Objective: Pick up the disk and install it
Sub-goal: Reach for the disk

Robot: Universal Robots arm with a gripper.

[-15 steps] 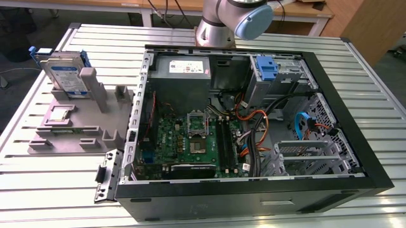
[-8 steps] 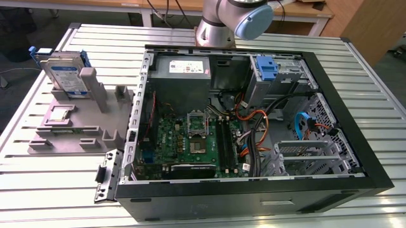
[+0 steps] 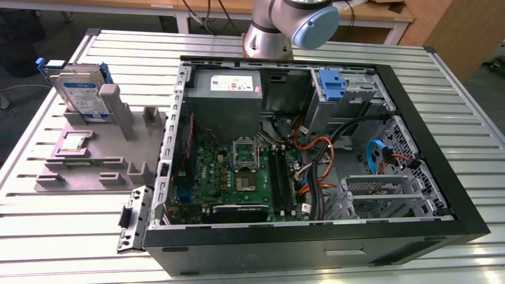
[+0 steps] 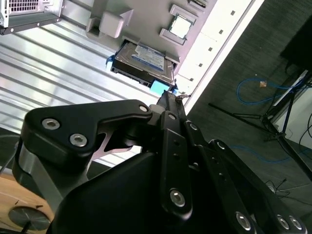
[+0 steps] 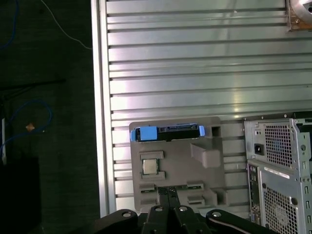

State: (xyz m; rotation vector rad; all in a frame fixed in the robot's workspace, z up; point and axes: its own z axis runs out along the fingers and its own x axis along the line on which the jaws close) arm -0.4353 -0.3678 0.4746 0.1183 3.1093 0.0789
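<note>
The disk (image 3: 79, 92) is a silver drive with a blue-and-white label in a blue carrier. It stands on edge in a slot at the far end of the grey holder (image 3: 94, 160), towards the exterior view's left. In both wrist views the disk (image 5: 168, 132) (image 4: 146, 61) lies well beyond my gripper, with clear distance between them. My gripper (image 5: 168, 191) (image 4: 168, 97) is black, its two fingers meet at the tips, and nothing is held.
An open computer case (image 3: 442, 195) takes up the middle and right of the slatted metal table (image 3: 63, 219). A bare blue bracket (image 3: 333, 86) sits in its drive bay. A processor chip (image 5: 151, 167) rests on the holder. Past the table edge (image 5: 100, 97) are dark floor and blue cables.
</note>
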